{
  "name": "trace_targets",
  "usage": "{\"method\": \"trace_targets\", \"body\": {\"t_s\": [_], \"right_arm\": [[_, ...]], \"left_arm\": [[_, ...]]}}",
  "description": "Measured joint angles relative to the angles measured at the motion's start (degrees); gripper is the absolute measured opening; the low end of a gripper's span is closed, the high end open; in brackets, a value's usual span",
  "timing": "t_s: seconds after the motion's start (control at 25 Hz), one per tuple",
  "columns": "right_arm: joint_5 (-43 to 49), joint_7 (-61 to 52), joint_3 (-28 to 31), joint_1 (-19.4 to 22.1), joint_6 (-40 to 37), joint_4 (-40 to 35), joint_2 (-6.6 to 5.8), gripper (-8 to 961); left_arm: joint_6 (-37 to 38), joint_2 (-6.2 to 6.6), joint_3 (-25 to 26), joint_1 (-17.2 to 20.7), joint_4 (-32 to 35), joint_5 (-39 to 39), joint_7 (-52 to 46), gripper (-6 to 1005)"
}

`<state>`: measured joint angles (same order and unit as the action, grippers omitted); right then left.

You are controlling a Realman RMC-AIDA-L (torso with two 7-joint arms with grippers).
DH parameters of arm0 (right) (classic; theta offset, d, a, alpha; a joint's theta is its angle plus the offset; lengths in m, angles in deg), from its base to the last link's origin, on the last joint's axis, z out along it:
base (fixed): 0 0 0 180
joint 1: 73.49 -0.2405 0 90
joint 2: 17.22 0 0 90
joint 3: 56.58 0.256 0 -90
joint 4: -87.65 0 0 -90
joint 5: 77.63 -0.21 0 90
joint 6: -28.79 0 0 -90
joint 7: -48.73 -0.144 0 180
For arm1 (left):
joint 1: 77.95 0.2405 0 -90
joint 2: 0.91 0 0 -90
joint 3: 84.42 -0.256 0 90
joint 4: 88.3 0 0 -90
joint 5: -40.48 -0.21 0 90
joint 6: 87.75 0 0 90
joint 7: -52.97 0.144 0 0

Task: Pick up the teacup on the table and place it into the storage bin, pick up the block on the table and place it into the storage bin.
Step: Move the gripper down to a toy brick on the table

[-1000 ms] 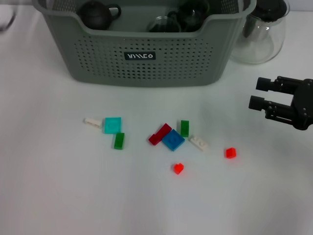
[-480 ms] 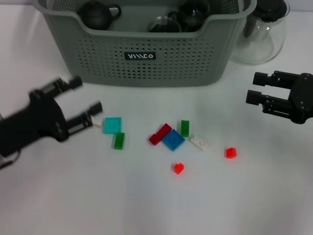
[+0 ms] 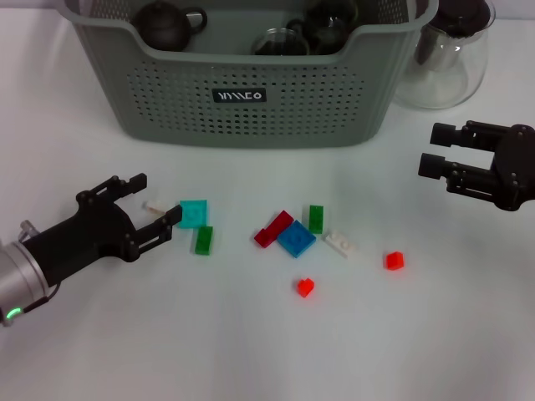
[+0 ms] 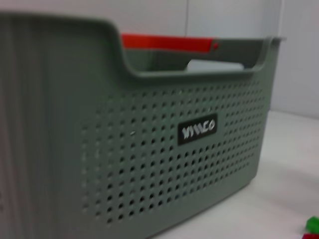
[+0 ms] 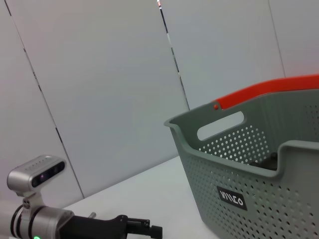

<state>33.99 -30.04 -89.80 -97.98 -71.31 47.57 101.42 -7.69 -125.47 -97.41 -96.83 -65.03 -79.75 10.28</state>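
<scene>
Black left gripper (image 3: 153, 209), jaws spread around small white rectangular block (image 3: 155, 205); black right gripper (image 3: 435, 151) parted, beside perforated grey-green plastic storage bin (image 3: 251, 92).

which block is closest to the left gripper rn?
The small white block, lying right between the open jaws of the left gripper. The turquoise block sits just beyond it; every other block lies farther right.

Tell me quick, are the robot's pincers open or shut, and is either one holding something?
Left pincer: open, holding nothing, low over the table by the white block.
Right pincer: open, holding nothing, off to the right of the storage bin.
</scene>
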Motion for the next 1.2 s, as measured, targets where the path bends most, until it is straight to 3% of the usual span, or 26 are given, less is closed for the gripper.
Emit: {"method": "trace_targets", "body": {"t_s": [0.52, 1.2], "right_arm": [[0.0, -0.1, 0.0, -0.3, 0.0, 0.0, -0.07, 614], [0.0, -0.8, 0.0, -0.4, 0.1, 0.0, -0.26, 614]], "left_arm": [[-0.3, -0.16, 0.7, 2.2, -1.3, -0.9, 0.0, 753], [-4.1, 0.11, 0.1, -0.2, -2.8, -1.5, -1.4, 753]]}}
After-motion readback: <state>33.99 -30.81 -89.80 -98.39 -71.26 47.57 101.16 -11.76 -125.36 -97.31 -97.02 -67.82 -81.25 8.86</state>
